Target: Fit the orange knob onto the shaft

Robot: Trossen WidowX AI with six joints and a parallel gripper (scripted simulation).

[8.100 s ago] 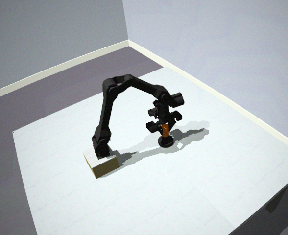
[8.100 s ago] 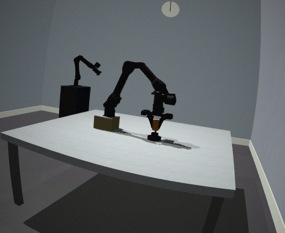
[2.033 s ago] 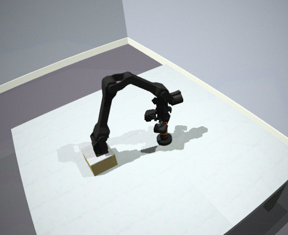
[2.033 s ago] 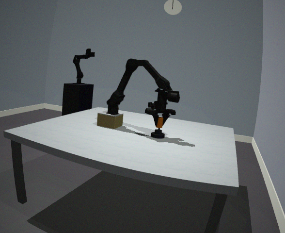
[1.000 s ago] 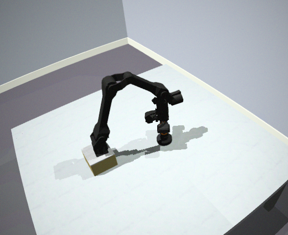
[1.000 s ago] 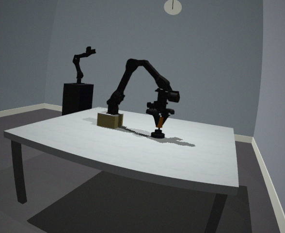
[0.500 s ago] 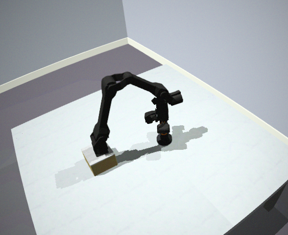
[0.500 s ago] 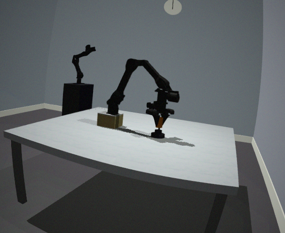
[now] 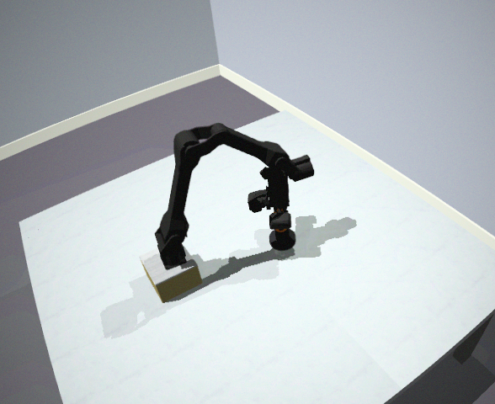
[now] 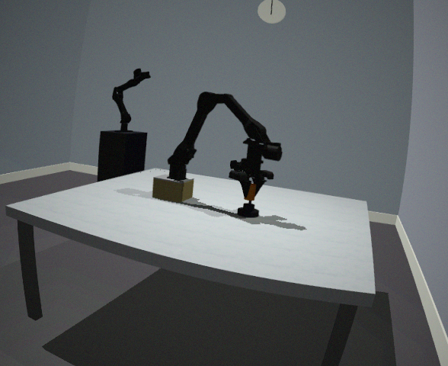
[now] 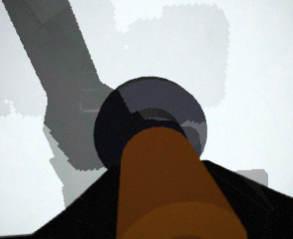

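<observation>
The orange knob (image 10: 251, 192) (image 11: 161, 174) is held between the fingers of my gripper (image 10: 251, 194). In the exterior view it tilts slightly, and a short piece of the dark shaft (image 10: 250, 202) shows between the knob's lower end and the pedestal. The round dark pedestal (image 9: 282, 241) (image 10: 248, 213) (image 11: 156, 95) stands on the table below the knob. In the top view a finger hides most of the knob. In the wrist view the knob covers the shaft, so its flat side and how far the shaft is inside the hole cannot be seen.
The arm's base stands on a tan block (image 9: 178, 284) (image 10: 172, 190) to the left of the pedestal on the white table (image 9: 261, 339) (image 10: 137, 232). Arm shadows fall across the pedestal and table. Another arm stands on a black plinth (image 10: 122, 155) behind the table.
</observation>
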